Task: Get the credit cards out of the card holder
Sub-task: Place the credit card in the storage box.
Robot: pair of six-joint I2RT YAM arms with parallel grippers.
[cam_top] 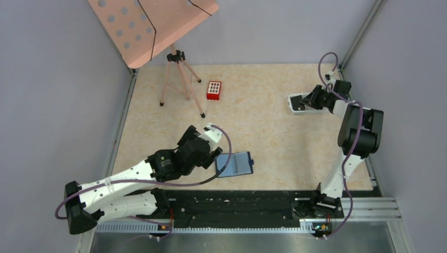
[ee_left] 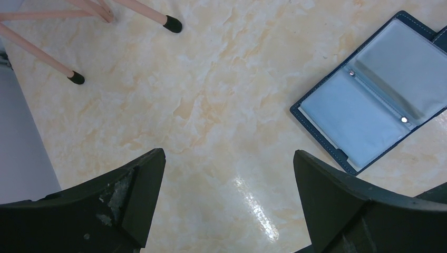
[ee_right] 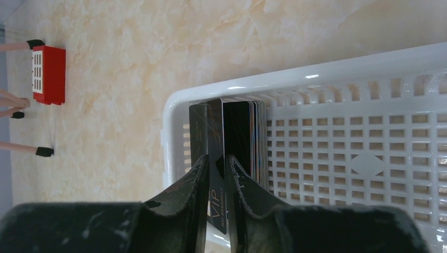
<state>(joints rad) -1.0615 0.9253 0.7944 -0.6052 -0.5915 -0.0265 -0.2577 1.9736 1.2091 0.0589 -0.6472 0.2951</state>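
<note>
A red block (cam_top: 213,90) sits beside a pink tripod stand (cam_top: 175,58), well apart from a white slotted tray (ee_right: 337,73).

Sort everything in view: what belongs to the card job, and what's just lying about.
Job: card holder, lying open; credit cards, standing in the white basket.
Lying about: red block; pink tripod stand.

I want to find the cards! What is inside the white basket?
Dark cards stand on edge at one end of the white basket, the right gripper straddling one. The floor that shows is bare; the gripper hides the cards' lower ends.
</note>
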